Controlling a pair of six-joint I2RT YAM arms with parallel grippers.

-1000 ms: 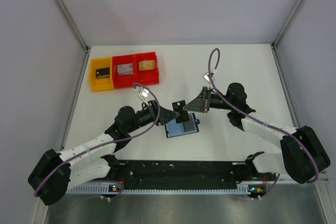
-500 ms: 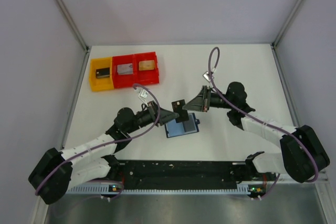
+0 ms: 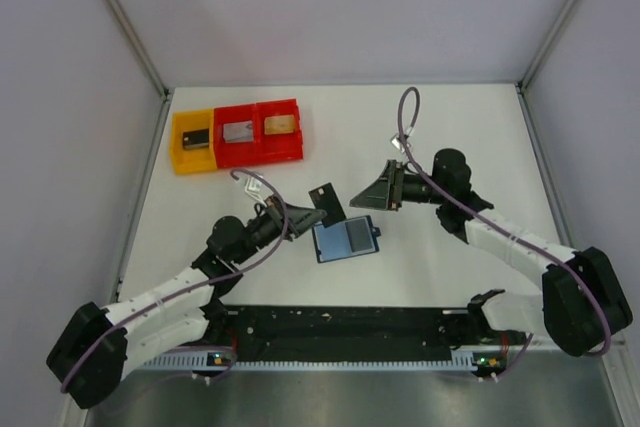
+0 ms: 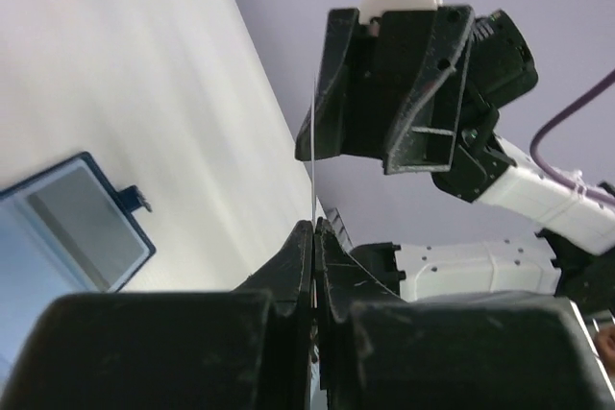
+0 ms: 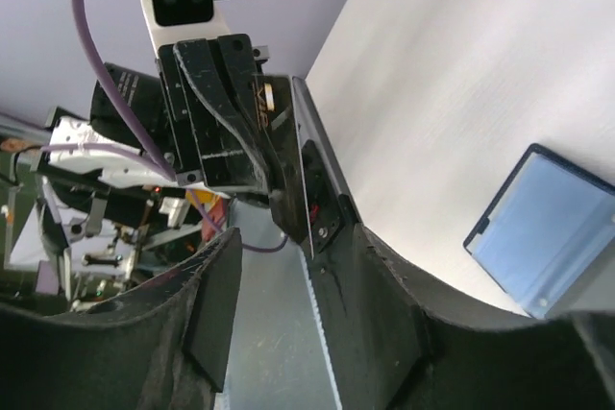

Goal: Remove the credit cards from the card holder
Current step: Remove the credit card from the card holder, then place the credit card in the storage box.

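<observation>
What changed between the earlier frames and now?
The left jaws shut on the dark card and drew it leftward, tilting it. The right jaws let go of it and opened. The open card holder and the red and yellow bins stayed put.

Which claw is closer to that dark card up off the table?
Left. The left gripper is clamped on the dark card; the right gripper stands open on the card's other side, close but not touching it.

My view shows the card holder point(image 3: 346, 239) navy-edged, pale blue inside. I see a black card point(image 3: 327, 203), a yellow bin point(image 3: 192, 164) and red bins point(image 3: 262, 155).
</observation>
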